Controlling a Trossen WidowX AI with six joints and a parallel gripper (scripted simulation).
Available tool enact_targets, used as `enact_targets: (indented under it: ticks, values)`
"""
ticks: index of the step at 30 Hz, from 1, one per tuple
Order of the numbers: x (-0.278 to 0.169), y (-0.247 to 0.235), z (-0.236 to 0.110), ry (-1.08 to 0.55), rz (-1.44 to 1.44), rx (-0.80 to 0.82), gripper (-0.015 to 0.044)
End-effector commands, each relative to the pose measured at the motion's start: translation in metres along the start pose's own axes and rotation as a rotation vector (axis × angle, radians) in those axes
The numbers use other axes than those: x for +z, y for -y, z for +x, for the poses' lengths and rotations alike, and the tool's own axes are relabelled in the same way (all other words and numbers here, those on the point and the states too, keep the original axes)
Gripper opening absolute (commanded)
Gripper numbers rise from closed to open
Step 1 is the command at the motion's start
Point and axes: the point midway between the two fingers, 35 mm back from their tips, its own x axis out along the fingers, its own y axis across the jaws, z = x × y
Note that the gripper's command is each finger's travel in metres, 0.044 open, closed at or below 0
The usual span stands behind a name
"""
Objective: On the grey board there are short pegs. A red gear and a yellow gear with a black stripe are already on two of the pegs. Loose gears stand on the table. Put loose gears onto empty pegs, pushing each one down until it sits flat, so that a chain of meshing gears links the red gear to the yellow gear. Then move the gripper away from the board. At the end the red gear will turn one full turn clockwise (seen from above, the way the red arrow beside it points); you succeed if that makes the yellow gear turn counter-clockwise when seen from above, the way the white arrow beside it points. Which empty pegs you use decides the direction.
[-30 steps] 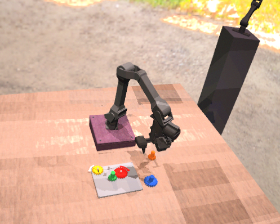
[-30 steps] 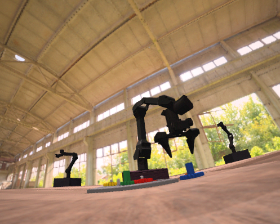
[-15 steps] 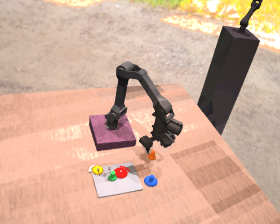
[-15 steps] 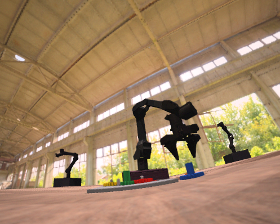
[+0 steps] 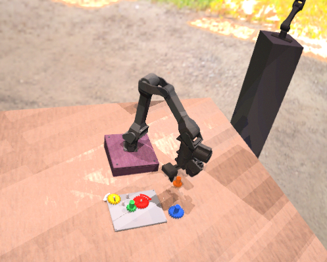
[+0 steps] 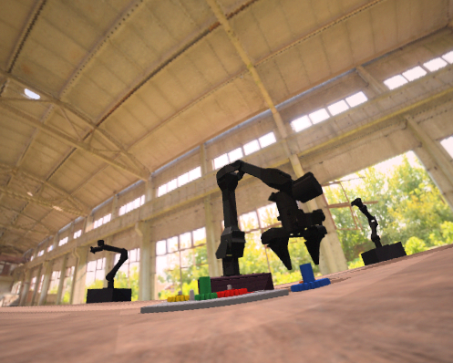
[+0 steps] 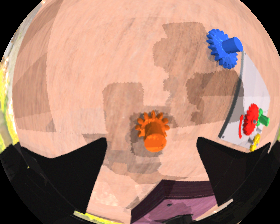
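Note:
My gripper (image 5: 181, 177) (image 6: 303, 261) (image 7: 152, 139) is open and empty, above the orange gear (image 5: 177, 182) (image 7: 153, 125), which stands on the table and lies between the fingertips in the wrist view. The blue gear (image 5: 176, 212) (image 6: 310, 285) (image 7: 220, 49) stands on the table beside the grey board (image 5: 140, 221) (image 6: 167, 308) (image 7: 250, 75). The green gear (image 5: 131, 207) (image 6: 204, 287) (image 7: 263, 120) is on the board next to the red gear (image 5: 140, 203) (image 6: 232, 293) (image 7: 249, 122); it looks low and level. The yellow gear (image 5: 113, 199) (image 6: 178, 298) (image 7: 255, 143) is at the board's corner. Two empty pegs (image 5: 127, 196) (image 5: 123, 203) show between yellow and red.
The purple base block (image 5: 133, 158) (image 6: 258, 281) (image 7: 178, 200) of the arm stands behind the board. A dark pillar (image 5: 268, 89) with another arm stands beyond the table edge. The wooden table (image 5: 54, 230) surrounds the board.

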Motion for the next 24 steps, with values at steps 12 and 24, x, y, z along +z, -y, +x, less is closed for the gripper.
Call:
enact_targets:
  ticks: [12,24]
  values:
    - [-0.0009,0.0013,0.0131,-0.003,-0.003,-0.006,0.0361]
    - [-0.0009,0.0013,0.0131,-0.003,-0.003,-0.006,0.0066]
